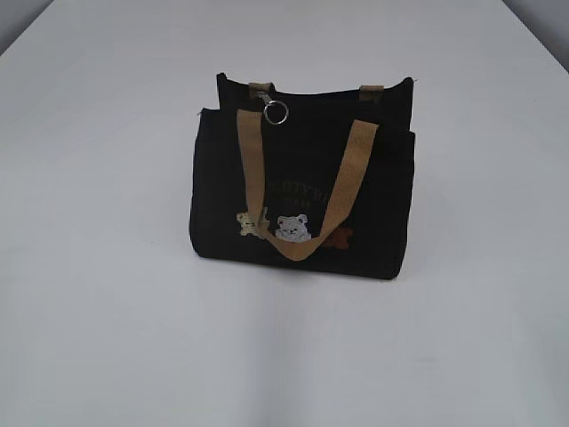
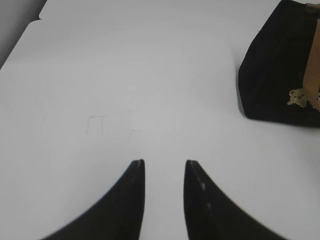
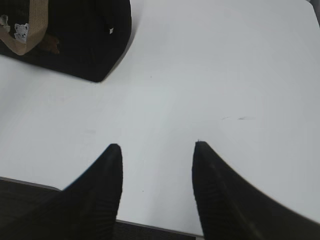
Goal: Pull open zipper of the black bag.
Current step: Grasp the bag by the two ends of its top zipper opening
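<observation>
Zipper (image 1: pixel 267 100): along the top of the black bag (image 1: pixel 302 200), pull and silver ring (image 1: pixel 277 113) hanging at the left end by the rear handle anchor; line looks closed, though hard to confirm.
Black bag: upright mid-table, front panel with bear patches (image 1: pixel 292 229) facing the exterior camera, tan handle (image 1: pixel 307 191) drooped over the front.
Left gripper (image 2: pixel 164 162): well above bare table, well apart from the bag's left corner; fingers parted narrowly, nothing between them.
Right gripper (image 3: pixel 157 146): near the front table edge, well apart from the bag's right corner; fingers parted wider, nothing held.
Risk: soft unbraced bag likely to slide or tip under a pull; ring small, easy to miss or pinch with a strap.
Room: white table (image 1: pixel 107 338) open on both sides and in front; near edge close under the right gripper.
</observation>
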`<state>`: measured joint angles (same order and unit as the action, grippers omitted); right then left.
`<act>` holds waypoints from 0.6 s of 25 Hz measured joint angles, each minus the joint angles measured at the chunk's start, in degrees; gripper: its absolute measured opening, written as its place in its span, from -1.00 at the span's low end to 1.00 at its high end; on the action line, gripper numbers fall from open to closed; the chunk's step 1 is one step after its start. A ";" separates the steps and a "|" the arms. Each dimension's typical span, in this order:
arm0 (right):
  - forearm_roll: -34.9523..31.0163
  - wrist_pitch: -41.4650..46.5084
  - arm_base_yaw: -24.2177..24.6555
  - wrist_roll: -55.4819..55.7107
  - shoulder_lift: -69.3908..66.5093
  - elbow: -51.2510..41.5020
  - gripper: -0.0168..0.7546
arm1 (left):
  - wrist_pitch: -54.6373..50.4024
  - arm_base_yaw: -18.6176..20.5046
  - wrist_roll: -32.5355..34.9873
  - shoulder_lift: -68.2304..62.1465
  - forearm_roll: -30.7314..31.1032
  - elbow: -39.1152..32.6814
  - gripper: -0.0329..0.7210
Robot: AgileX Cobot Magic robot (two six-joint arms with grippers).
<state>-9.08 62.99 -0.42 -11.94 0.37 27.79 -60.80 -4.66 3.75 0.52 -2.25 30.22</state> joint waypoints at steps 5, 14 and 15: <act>0.00 0.00 0.00 0.00 0.00 0.00 -0.02 | 0.00 0.00 0.00 0.00 0.00 0.00 -0.36; 0.00 0.00 0.00 0.00 0.00 0.00 -0.02 | 0.00 0.00 0.00 0.00 0.00 0.00 -0.36; 0.00 0.00 0.00 0.00 0.00 0.00 -0.02 | 0.00 0.00 0.00 0.00 0.00 0.00 -0.36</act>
<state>-9.08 62.99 -0.42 -11.94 0.37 27.79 -60.80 -4.66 3.75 0.52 -2.25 30.22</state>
